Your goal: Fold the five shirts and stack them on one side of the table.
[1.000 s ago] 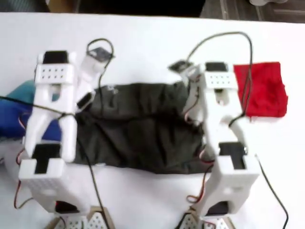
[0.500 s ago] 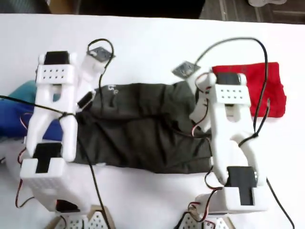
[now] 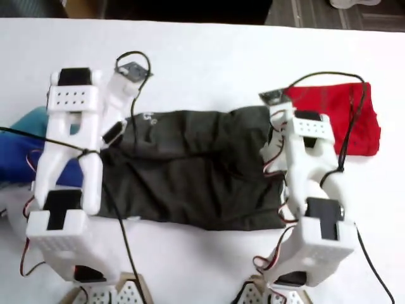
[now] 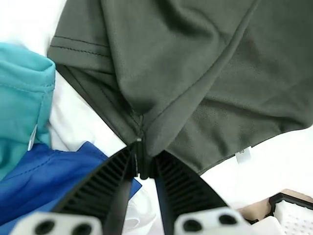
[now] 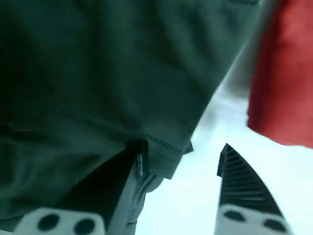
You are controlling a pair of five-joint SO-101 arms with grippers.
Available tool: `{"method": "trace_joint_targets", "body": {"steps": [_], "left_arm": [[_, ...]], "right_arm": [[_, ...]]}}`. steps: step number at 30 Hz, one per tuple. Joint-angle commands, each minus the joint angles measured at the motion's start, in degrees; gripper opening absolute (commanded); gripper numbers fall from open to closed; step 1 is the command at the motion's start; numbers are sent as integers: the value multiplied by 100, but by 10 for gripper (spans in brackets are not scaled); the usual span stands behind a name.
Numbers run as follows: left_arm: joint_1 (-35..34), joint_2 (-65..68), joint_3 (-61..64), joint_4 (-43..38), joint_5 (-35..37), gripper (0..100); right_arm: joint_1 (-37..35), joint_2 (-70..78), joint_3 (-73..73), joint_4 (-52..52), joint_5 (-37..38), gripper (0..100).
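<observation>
A dark olive shirt lies spread and wrinkled across the middle of the table. At its left edge my left gripper is shut on a pinched fold of the dark shirt, seen in the high view as the left gripper. My right gripper stands open at the shirt's right hem; one finger lies against the hem and the other is over bare table. In the high view the right gripper sits between the dark shirt and a folded red shirt.
A blue shirt and a teal shirt are bunched at the table's left edge, close to the left arm; the teal shirt and blue shirt lie beside the left gripper. The red shirt lies just past the right gripper. White table stretches behind.
The right arm has swung to the right, toward the red shirt, and the dark shirt's right edge now reaches farther right. The left arm has stayed still.
</observation>
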Motion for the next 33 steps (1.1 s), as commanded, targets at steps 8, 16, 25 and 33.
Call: {"method": "trace_joint_targets", "body": {"steps": [8, 16, 25, 33], "left_arm": [[-44, -220, -84, -44, -62, 25], [-53, -220, -84, -44, -62, 25], [-35, -202, -84, -132, -70, 25], [-26, -211, -84, -202, -70, 25]], "right_arm": [[136, 189, -387, 57, -299, 24], [136, 180, -782, 207, -308, 21], [92, -312, -1380, 716, -290, 24], [198, -259, -1266, 725, -281, 26]]}}
